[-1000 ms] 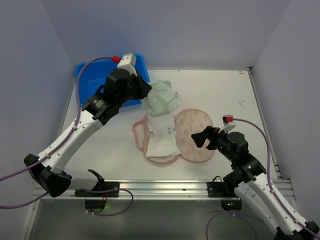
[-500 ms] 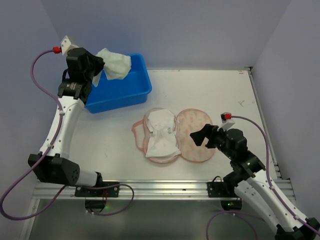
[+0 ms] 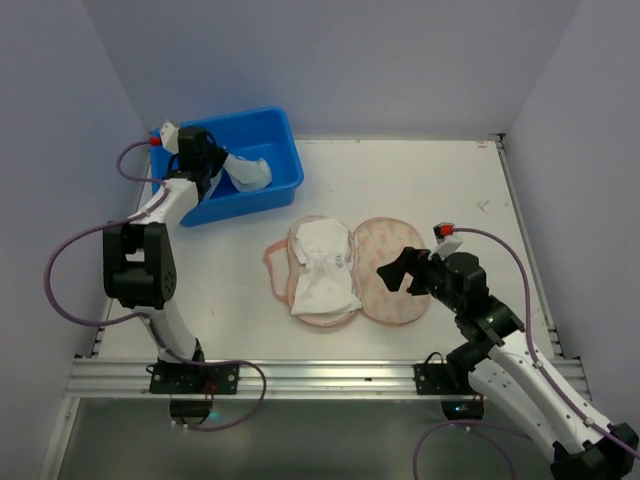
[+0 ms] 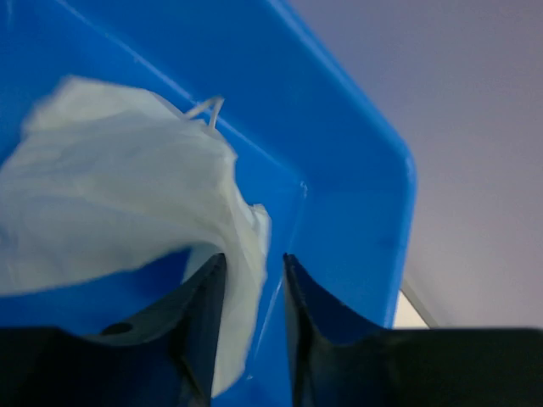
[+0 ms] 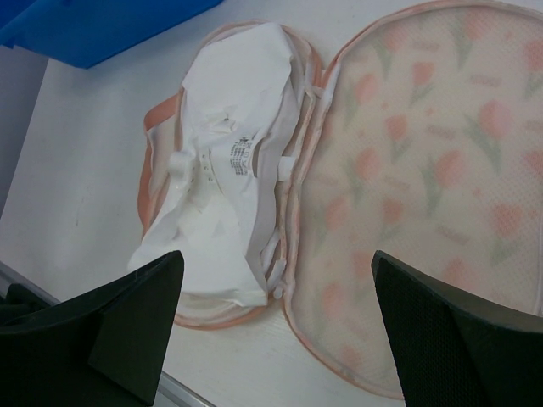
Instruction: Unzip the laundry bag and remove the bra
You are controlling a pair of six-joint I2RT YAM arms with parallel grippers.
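The white worktop carries everything. At its far left corner sits the blue rectangular plastic tub, well apart from the cream-pink laundry bag with orange-red flower print and pink zip edge. That bag lies near the middle of the worktop, unzipped and spread flat in two halves side by side. In the right wrist view its flowered half fills the right side. The left half holds a white folded fabric piece with a small printed label, which rests inside the pink rim.

The pale greenish-white soft bra is out of the bag and down in the tub, bunched against the blue floor, with a thin strap loop standing up from its top edge.

My left fingers reach into the tub and are opening, letting go of the bra. They are far from the bag.

My right fingers are spread wide, gripping nothing. They hang above the near side of the open bag, towards its flowered half. They do not touch it.
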